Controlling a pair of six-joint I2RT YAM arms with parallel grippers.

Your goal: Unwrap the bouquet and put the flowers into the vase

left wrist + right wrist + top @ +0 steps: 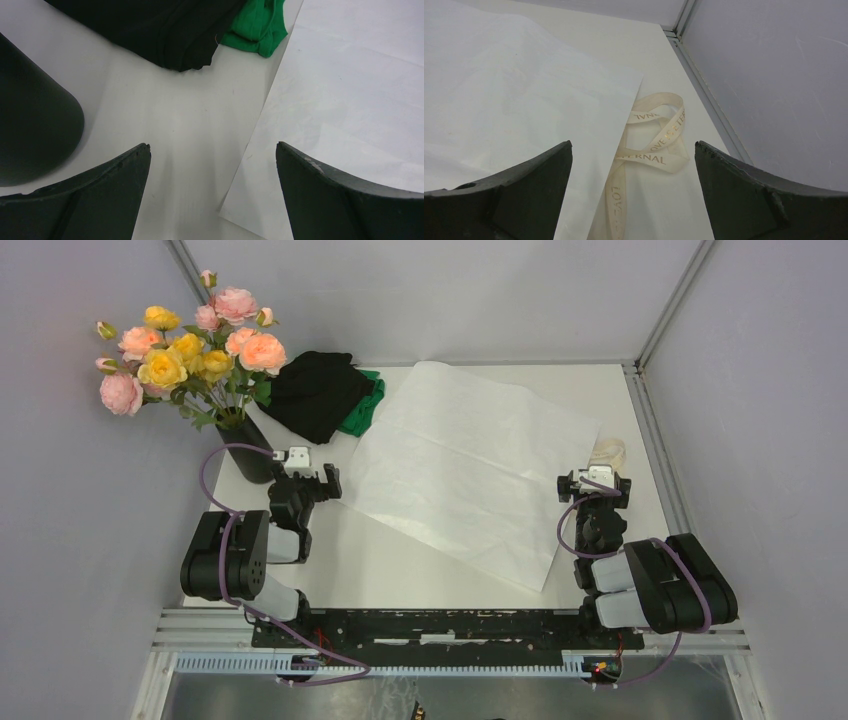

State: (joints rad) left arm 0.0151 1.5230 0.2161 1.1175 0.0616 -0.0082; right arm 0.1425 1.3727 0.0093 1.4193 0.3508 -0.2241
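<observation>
About ten pink, peach and yellow fabric flowers (pixel 190 345) stood in one matte black cylindrical vase (pixel 252 452) at the desk's (pixel 350 560) ten o'clock corner, with one black-and-green cloth heap (pixel 320 392) at eleven. One crinkled white paper sheet (pixel 470 465) lay flat mid-desk, and one looped cream ribbon (pixel 659 145) at three o'clock bore gold capitals reading "ETER" and "ERNAL". The two grippers, left gripper (pixel 212 150) and right gripper (pixel 634 145), had their jaws spread wide apart, holding nothing.
</observation>
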